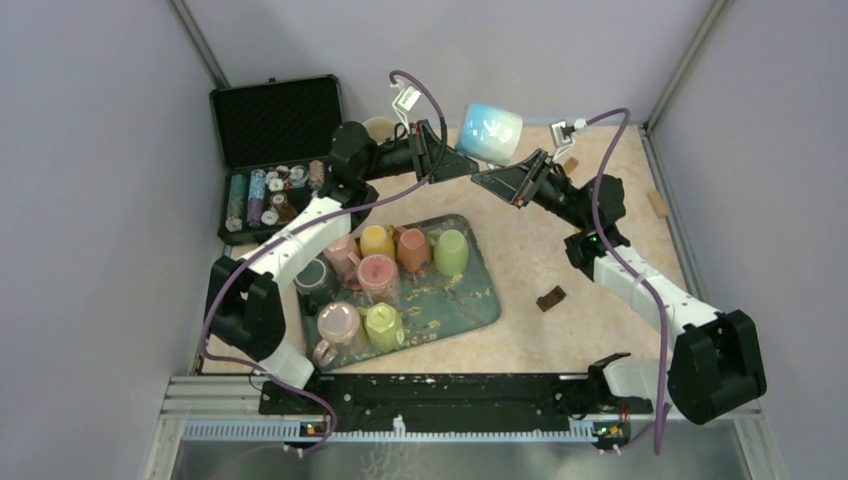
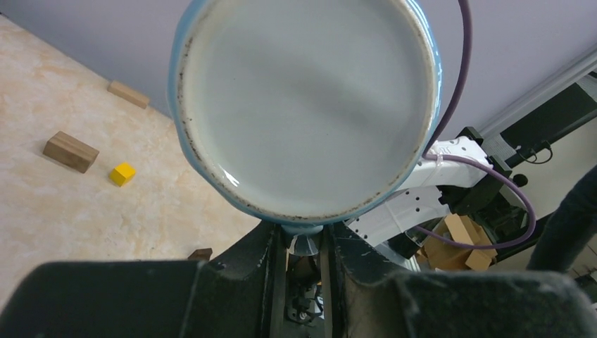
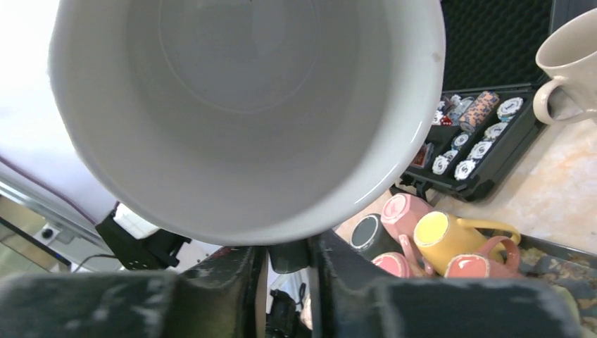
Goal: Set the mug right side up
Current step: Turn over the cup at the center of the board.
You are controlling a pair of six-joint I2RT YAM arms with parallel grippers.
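Aloft, two claws [image 2: 304, 243] [image 3: 285, 248] flank one blue mug [image 1: 490, 132]; eight mugs [image 1: 377, 272] crowd one tray [image 1: 462, 296].

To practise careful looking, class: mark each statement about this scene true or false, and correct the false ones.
1. The blue mug hangs in the air above the table. True.
2. Its mouth faces the left tool. False: its base faces the left tool; the mouth faces the right tool.
3. Coloured mugs sit on the tray. True.
4. The black case is closed. False: the black case lies open, showing poker chips.
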